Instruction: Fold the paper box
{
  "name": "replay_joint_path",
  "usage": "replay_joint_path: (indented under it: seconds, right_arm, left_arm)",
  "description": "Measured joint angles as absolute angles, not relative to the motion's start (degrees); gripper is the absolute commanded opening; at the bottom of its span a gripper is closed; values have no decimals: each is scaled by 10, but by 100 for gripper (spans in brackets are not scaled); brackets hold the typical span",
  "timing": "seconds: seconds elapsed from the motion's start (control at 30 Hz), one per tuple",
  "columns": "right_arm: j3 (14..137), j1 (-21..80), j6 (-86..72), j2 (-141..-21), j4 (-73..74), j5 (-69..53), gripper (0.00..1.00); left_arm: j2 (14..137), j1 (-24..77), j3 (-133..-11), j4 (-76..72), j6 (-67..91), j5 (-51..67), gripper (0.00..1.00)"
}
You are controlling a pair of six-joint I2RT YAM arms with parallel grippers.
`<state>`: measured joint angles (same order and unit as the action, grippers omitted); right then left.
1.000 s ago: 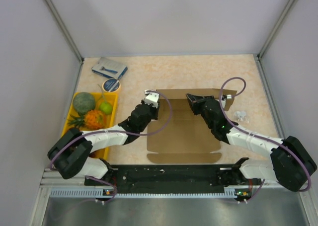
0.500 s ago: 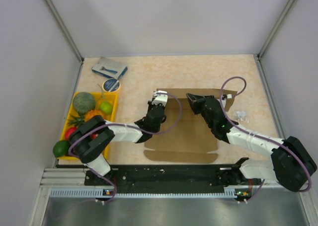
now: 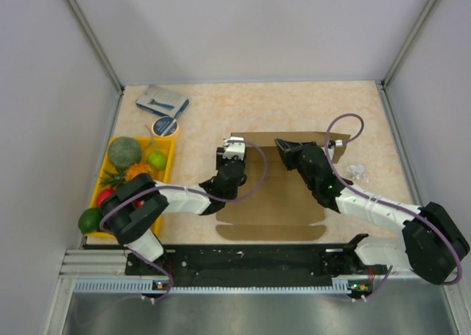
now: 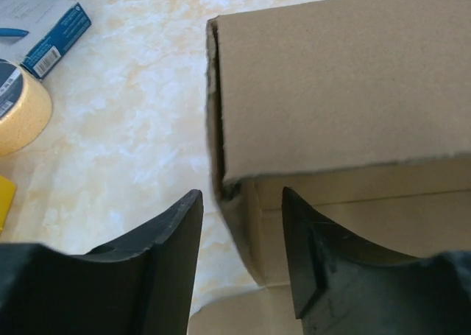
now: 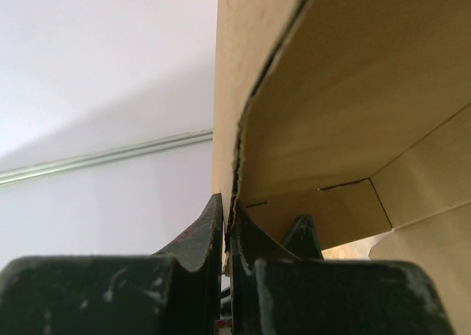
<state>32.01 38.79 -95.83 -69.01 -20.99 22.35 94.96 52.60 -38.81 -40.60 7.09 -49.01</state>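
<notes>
Jaws of the left gripper stand open, one on each side of the far-left corner of the paper box, neither clearly touching it. The right gripper has its jaws closed on a thin upright cardboard panel of the box, at its far wall. The marbled beige table carries the box at its middle, base flat, far wall raised and a near flap lying flat. At the left edge sits a yellow tray with a green melon, a pineapple and what seems to be a green apple. Beyond the tray lie a blue-grey packet and a tape roll, just beside each other.
</notes>
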Motion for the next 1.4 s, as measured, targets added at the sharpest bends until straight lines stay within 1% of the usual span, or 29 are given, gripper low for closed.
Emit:
replay_joint_path:
  seconds: [0.03, 0.13, 0.23, 0.33, 0.4, 0.43, 0.47, 0.5, 0.57, 0.63, 0.67, 0.7, 0.73, 0.77, 0.8, 0.87, 0.9, 0.93, 0.97, 1.0, 1.07, 1.17, 1.3, 1.4]
  right_arm:
    - [320, 388, -958, -690, -209, 223, 0]
    - [320, 388, -958, -688, -208, 223, 0]
    - [320, 389, -958, -686, -205, 222, 0]
    - [320, 389, -958, -686, -205, 222, 1]
    - [320, 388, -957, -686, -205, 221, 9]
    - [320, 389, -955, -686, -204, 221, 9]
    - [320, 388, -954, -686, -202, 219, 10]
    - [320, 389, -952, -686, -199, 217, 16]
    - [321, 389, -944, -686, -194, 213, 20]
    - [321, 389, -931, -686, -184, 207, 22]
    - [321, 389, -926, -686, -181, 205, 24]
    - [321, 389, -920, -684, -180, 203, 27]
    - [320, 389, -914, -682, -179, 200, 31]
    - [320, 389, -906, -681, -179, 196, 35]
    - [319, 389, -897, -679, -178, 192, 43]
    - [319, 389, -876, -674, -172, 185, 56]
    - [319, 389, -860, -670, -165, 180, 68]
    - [318, 389, -845, -664, -157, 177, 74]
    - [318, 388, -831, -658, -148, 174, 86]
    - [318, 388, -819, -650, -137, 171, 93]
    - [318, 385, -784, -632, -116, 159, 99]
    - [321, 379, -697, -592, -63, 128, 99]
    - [343, 356, -548, -524, 60, 82, 99]
    - [359, 319, -449, -456, 143, 61, 99]
  left_arm:
    - [934, 525, -376, -402, 75, -478, 62]
    - [883, 520, -350, -385, 91, -439, 67]
    - [847, 513, -342, -376, 105, -412, 69]
    - [838, 508, -342, -373, 112, -403, 69]
    - [841, 505, -342, -367, 113, -397, 69]
    - [841, 503, -342, -362, 114, -391, 69]
    - [841, 502, -340, -359, 114, -381, 72]
    - [837, 502, -336, -360, 114, -369, 73]
    - [807, 501, -308, -356, 117, -336, 76]
    - [750, 501, -272, -327, 131, -312, 82]
    - [710, 500, -256, -302, 143, -294, 88]
    - [665, 499, -241, -278, 155, -275, 97]
    - [618, 497, -231, -255, 166, -253, 99]
    - [574, 495, -227, -230, 178, -230, 99]
    - [535, 492, -227, -205, 191, -209, 99]
    - [483, 483, -238, -156, 215, -166, 99]
    - [461, 469, -253, -113, 231, -128, 99]
    - [451, 453, -267, -83, 247, -98, 99]
    - [448, 434, -278, -63, 258, -75, 99]
    - [449, 403, -294, -34, 274, -36, 99]
    - [466, 339, -330, 8, 304, 25, 99]
    - [511, 288, -384, 46, 321, 77, 99]
    - [586, 275, -465, 62, 318, 108, 99]
    - [659, 273, -533, 69, 303, 110, 98]
